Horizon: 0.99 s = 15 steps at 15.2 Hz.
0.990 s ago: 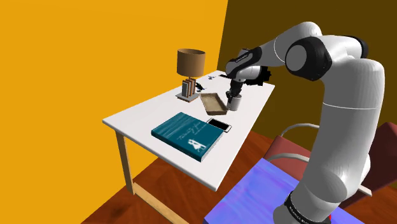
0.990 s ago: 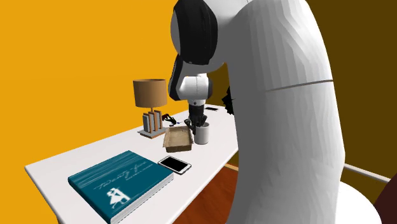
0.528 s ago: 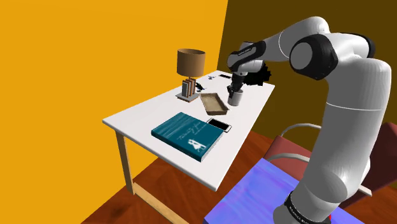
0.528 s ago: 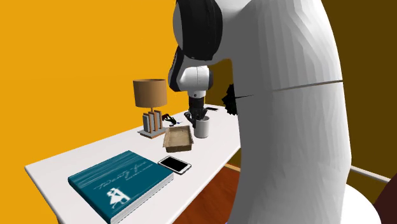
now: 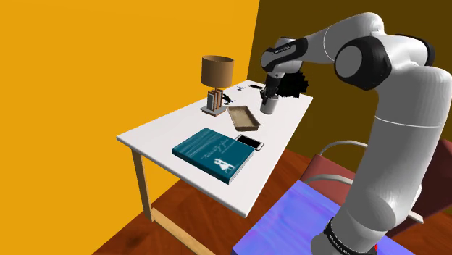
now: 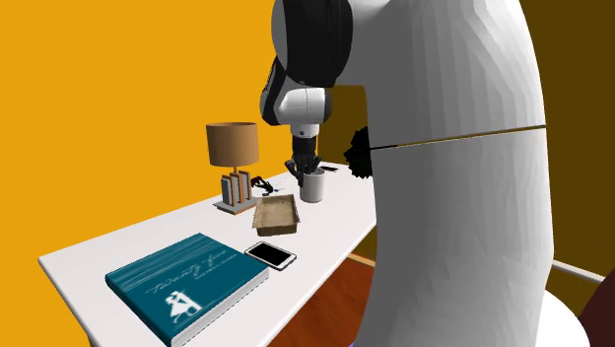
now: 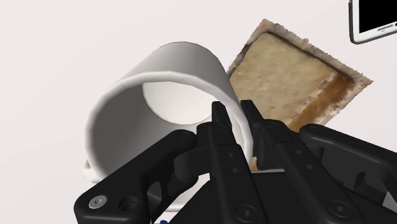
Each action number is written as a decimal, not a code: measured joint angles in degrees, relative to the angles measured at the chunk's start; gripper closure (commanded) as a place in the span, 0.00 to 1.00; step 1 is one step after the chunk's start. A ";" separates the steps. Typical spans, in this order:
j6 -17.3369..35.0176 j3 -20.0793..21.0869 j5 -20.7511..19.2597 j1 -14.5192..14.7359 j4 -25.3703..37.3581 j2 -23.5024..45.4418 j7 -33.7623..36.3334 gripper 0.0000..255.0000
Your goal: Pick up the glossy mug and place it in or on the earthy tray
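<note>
A white table (image 5: 165, 132) stands by an orange wall (image 5: 109, 58), with the white arm (image 5: 402, 116) reaching over it. On the table lie a teal book (image 5: 214, 152) and a brown tray (image 5: 241, 116). The white mug (image 5: 269, 106) is just beside the tray's far end. In the wrist view the black gripper (image 7: 233, 113) is clamped on the mug's wall, one finger inside and one outside. That view also brings in a phone (image 7: 375, 19) beyond the tray.

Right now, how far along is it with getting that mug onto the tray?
Grasp done: the gripper is shut on the white mug's wall. In hand: the lift, the mug higher above the table than a second ago. Left: carry it over the brown tray beside it, lower and release.
</note>
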 measured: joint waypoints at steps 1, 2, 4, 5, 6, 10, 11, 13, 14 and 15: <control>-0.60 -0.07 -0.12 -0.03 0.31 -0.31 -0.02 1.00; -1.38 -0.09 -0.27 0.05 0.89 -0.53 0.16 1.00; -3.18 0.31 0.22 0.22 4.74 1.62 0.93 1.00; -4.10 0.60 0.49 0.39 6.95 2.98 1.51 1.00; -5.23 0.88 0.74 0.53 9.50 4.46 2.11 1.00; -10.36 2.19 2.18 0.65 22.32 12.33 4.72 1.00; -11.90 2.50 2.53 0.55 26.05 14.58 5.37 1.00; -15.58 3.18 3.25 0.13 34.87 19.74 6.83 1.00; -17.49 3.49 3.64 -0.32 39.37 22.31 7.36 1.00; -17.82 3.64 3.74 -0.28 40.65 23.29 7.73 1.00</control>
